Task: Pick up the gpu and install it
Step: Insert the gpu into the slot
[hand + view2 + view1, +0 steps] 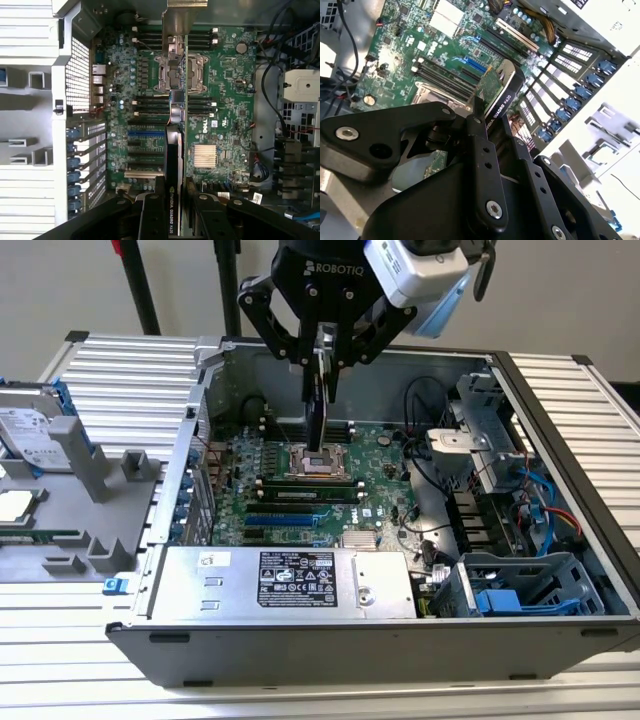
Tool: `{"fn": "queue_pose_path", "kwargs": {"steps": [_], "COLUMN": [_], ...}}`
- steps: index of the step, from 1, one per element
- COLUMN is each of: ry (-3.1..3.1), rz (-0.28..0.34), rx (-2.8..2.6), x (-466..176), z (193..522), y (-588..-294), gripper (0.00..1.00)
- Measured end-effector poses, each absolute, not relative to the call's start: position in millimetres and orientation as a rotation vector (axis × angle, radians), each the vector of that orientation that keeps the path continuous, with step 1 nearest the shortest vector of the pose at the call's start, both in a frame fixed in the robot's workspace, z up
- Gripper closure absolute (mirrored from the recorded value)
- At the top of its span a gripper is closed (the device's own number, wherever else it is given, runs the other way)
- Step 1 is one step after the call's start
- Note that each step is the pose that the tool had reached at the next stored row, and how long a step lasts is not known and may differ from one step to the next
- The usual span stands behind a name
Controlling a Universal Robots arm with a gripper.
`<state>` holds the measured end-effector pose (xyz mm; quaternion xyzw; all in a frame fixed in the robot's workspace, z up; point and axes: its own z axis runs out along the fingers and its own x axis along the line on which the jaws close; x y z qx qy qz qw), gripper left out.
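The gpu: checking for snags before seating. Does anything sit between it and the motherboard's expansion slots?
Nothing visible. The claw holds the gpu on edge above the motherboard; the expansion slots lie bare, cables off to the exterior view's right.

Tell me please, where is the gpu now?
In the exterior view the gpu hangs on edge in the shut gripper, near the top middle. It is above the motherboard, close to its CPU socket, inside the open case.
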<state>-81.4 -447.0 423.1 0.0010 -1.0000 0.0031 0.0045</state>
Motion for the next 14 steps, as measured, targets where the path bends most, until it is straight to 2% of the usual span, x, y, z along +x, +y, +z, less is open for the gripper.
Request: {"fn": "queue_pose_path", "kwargs": {"steps": [14], "ry": [-3.131], "rz": [0.010], "rx": [0.101], "x": [-81.5], "z": [423.1], "y": [-447.0], "gripper": [1.00]}}
